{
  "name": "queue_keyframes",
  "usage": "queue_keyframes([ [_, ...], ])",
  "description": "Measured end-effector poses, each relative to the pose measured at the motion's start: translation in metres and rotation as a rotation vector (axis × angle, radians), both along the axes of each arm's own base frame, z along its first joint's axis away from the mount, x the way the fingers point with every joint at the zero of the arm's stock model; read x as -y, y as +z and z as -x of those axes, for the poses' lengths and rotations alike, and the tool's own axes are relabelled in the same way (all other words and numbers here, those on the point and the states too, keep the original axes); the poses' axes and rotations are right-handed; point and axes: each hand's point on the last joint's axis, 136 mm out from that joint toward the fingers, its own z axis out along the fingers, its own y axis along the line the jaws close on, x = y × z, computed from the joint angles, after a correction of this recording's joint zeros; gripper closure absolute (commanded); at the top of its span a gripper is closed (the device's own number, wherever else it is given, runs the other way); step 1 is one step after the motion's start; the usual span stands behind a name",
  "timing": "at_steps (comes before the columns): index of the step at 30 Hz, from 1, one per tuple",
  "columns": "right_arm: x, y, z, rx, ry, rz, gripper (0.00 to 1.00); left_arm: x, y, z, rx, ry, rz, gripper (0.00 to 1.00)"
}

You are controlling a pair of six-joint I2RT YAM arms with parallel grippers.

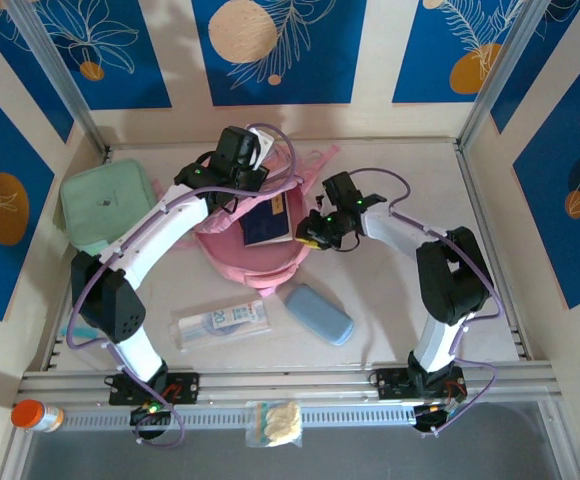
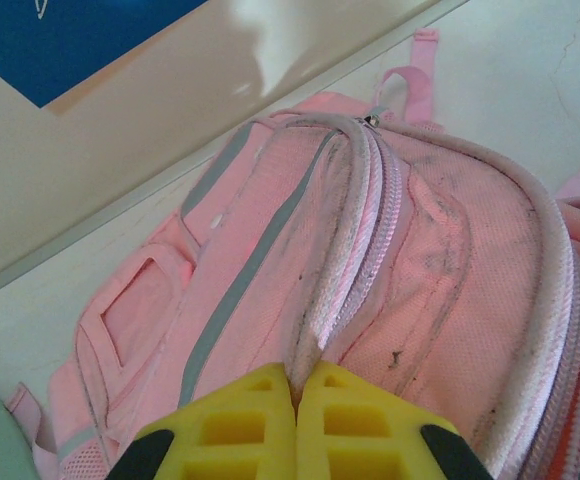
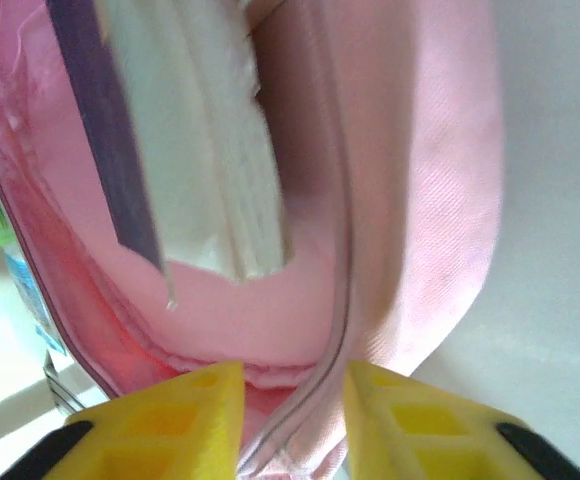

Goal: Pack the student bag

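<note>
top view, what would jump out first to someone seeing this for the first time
The pink backpack in the middle of the table, with a dark blue book poking out of its open top. Both arms lean over it: the left gripper is pinched shut on a fold of the bag's fabric, and the right gripper straddles the zip edge of the opening. Around it lie a mint-green case at left and a blue pouch in front.

A robot test booth, not a home: a pale table boxed in by walls with blue leaf-print panels, a metal rail along its near edge.
</note>
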Motion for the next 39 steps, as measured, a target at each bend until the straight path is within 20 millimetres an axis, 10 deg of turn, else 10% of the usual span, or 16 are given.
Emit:
queue_keyframes([
  [5,-0.029,-0.009,0.012,-0.005,0.051,0.014,0.97,0.001,-0.001,0.0,-0.006,0.001,0.012,1.0],
  [19,-0.029,0.007,-0.083,0.237,-0.067,0.047,0.98,0.006,-0.01,0.004,-0.059,0.001,0.062,1.0],
  [25,0.005,-0.005,-0.026,0.193,-0.052,0.055,0.9,0.011,-0.017,0.007,-0.108,0.008,0.103,1.0],
  [30,0.035,0.031,0.014,0.248,-0.059,0.073,0.88,0.021,-0.025,0.018,-0.175,-0.018,0.191,0.54],
  [35,0.049,0.074,0.046,0.345,-0.045,0.114,0.84,0.016,-0.023,0.064,-0.224,-0.061,0.347,0.44],
  [39,0.034,0.064,0.072,0.307,0.035,0.145,0.83,-0.015,-0.006,0.098,-0.194,-0.016,0.481,0.43],
])
